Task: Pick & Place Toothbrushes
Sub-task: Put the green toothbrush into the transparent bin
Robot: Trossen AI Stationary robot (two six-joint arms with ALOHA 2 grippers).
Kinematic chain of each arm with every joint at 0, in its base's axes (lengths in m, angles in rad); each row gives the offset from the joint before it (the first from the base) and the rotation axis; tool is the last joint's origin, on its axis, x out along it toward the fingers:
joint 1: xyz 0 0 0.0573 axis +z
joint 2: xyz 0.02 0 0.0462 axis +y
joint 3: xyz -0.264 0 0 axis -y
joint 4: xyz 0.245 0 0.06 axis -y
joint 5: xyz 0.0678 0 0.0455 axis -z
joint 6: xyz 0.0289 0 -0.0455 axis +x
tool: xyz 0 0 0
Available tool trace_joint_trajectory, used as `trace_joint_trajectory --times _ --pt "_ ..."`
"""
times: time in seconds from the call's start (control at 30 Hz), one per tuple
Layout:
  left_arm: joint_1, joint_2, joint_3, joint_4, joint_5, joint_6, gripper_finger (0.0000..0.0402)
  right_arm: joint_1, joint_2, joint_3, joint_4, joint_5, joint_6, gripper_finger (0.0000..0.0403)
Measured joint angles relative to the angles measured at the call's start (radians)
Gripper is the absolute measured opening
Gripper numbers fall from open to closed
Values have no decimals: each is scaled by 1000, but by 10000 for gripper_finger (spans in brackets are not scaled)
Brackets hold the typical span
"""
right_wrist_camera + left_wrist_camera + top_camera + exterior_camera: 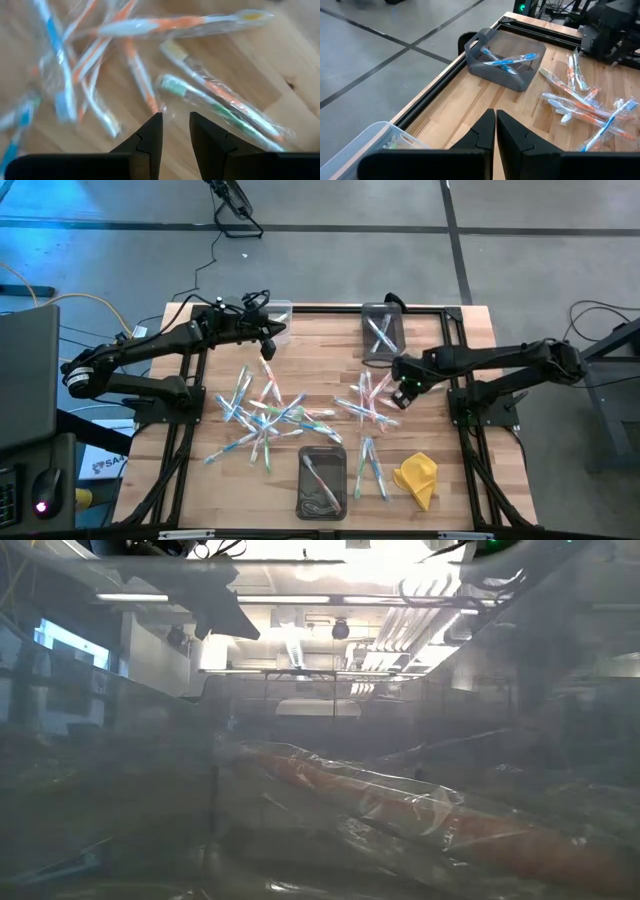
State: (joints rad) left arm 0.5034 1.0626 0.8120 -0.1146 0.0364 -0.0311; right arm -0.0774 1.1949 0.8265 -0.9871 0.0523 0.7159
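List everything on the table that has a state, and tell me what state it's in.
left gripper: shut, empty, near the clear bin.
right gripper: slightly open, over the right-hand pile.
toothbrushes: wrapped, scattered in two loose piles.
grey bin: holds blue toothbrushes.
clear bin: contents unclear.
dark tray: holds one toothbrush.
yellow cloth: crumpled.

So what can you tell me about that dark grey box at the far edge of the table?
The dark grey bin is a small rectangular tub of smoky, slightly see-through plastic with rounded corners. It stands upright and open-topped on the wooden table, beside the black frame rail. Inside lie a few toothbrushes, blue and white, crossing one another. More wrapped brushes lie scattered on the wood nearby, none touching it. Neither claw touches it.
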Motion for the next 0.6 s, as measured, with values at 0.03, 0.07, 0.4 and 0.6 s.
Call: trace_joint_trajectory --times 0.03,0.07,0.4,0.6 --pt "0 0 0 0 0 0 15 6 3 0 1 -7 -33 89" --pt "0 0 0 0 0 0 15 13 6 0 3 -9 -64 89" --pt "0 0 0 0 0 0 15 78 8 -80 88 21 -381 89" --pt "0 0 0 -1 0 -1 15 93 24 -115 192 66 -479 89"
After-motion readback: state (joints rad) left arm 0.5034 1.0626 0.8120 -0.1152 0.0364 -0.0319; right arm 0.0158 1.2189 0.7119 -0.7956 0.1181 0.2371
